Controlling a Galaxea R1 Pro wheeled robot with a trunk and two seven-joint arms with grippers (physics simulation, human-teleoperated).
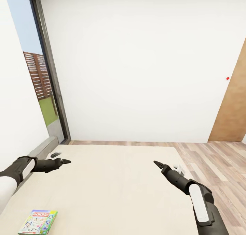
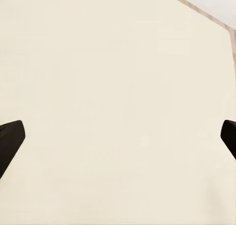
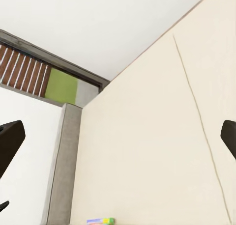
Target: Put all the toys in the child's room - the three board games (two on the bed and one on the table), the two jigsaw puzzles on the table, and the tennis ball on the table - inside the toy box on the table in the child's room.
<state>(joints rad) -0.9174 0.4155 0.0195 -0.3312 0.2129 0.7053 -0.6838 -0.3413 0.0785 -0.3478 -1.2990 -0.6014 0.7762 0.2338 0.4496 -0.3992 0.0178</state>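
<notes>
A pale multicoloured board game (image 1: 38,222) lies flat on the beige mattress of the bed (image 1: 112,190), near its front left corner. Its edge also appears in the right wrist view as a thin green-yellow strip (image 3: 101,221). My left gripper (image 1: 63,158) hovers over the bed's left side, beyond the game and apart from it. It is open, with bare mattress between its fingers (image 2: 11,139). Over the right side of the bed, my right gripper (image 1: 160,165) is open too, and its fingers (image 3: 10,136) hold nothing. The table, toy box, jigsaw puzzles and tennis ball are out of view.
A low grey headboard (image 1: 43,148) runs along the bed's left edge against the white wall. A tall dark-framed window (image 1: 46,77) stands at the far left. To the right are the wood-plank floor (image 1: 212,159) and a brown door (image 1: 232,108).
</notes>
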